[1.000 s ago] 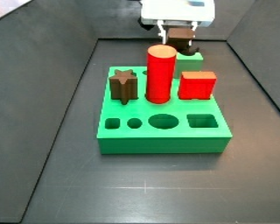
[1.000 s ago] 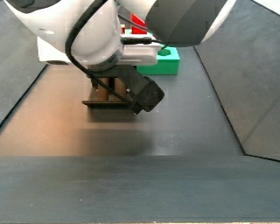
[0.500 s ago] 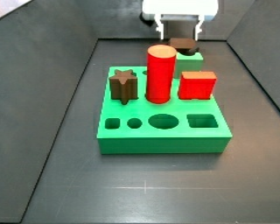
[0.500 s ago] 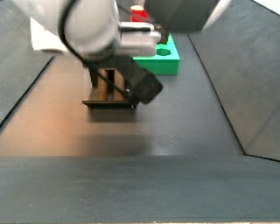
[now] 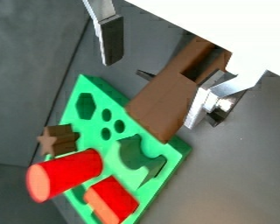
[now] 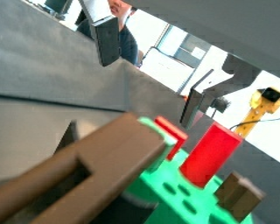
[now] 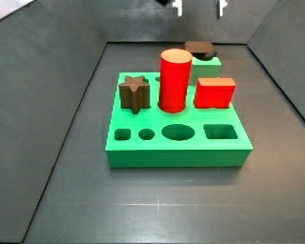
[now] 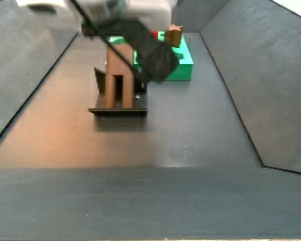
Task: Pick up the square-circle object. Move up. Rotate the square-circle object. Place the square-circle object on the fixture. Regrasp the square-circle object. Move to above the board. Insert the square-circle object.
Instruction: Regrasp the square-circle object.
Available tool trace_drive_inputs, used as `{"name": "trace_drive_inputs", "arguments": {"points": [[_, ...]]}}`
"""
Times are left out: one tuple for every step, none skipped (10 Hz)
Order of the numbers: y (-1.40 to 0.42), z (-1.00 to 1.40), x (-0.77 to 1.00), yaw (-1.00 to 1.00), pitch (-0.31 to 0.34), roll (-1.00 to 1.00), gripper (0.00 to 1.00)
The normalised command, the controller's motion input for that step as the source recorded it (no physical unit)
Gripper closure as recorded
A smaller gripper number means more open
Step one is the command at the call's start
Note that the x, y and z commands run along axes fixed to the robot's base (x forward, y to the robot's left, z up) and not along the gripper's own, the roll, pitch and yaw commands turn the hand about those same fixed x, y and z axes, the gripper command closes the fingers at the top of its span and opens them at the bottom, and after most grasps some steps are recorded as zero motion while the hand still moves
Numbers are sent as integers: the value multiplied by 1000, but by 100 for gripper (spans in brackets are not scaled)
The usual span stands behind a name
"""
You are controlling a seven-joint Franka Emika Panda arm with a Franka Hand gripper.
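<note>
The square-circle object (image 7: 200,47) is a dark brown bar resting on the fixture (image 7: 210,64), just behind the board (image 7: 181,143). In a side view it stands upright (image 8: 116,83) in the fixture's dark bracket (image 8: 119,112). My gripper (image 7: 200,8) hangs open above it, at the top edge of the view, with only air between the fingertips. In both wrist views the brown bar (image 5: 166,94) (image 6: 84,168) lies below and between the spread fingers (image 5: 111,39) (image 6: 108,39), and neither finger grips it.
On the board stand a tall red cylinder (image 7: 175,81), a red cube (image 7: 215,92) and a short brown star peg (image 7: 133,93). Small square, small round, large round and square holes line its front row (image 7: 178,132). Dark sloping walls enclose the floor.
The gripper has risen straight up from around the bar, now almost out of the side view. The bar stays on the fixture.
</note>
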Motion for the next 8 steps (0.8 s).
{"name": "trace_drive_inputs", "arguments": {"points": [[15, 312, -37, 25, 68, 21, 0], [0, 0, -1000, 20, -23, -11, 0], [-3, -31, -1000, 9, -36, -31, 0], [2, -6, -1000, -10, -79, -14, 0], [-4, 5, -1000, -7, -88, 7, 0], [0, 2, -1000, 7, -98, 37, 0], [-4, 4, -1000, 13, -102, 50, 0], [-6, 12, -1000, 28, -108, 73, 0]]}}
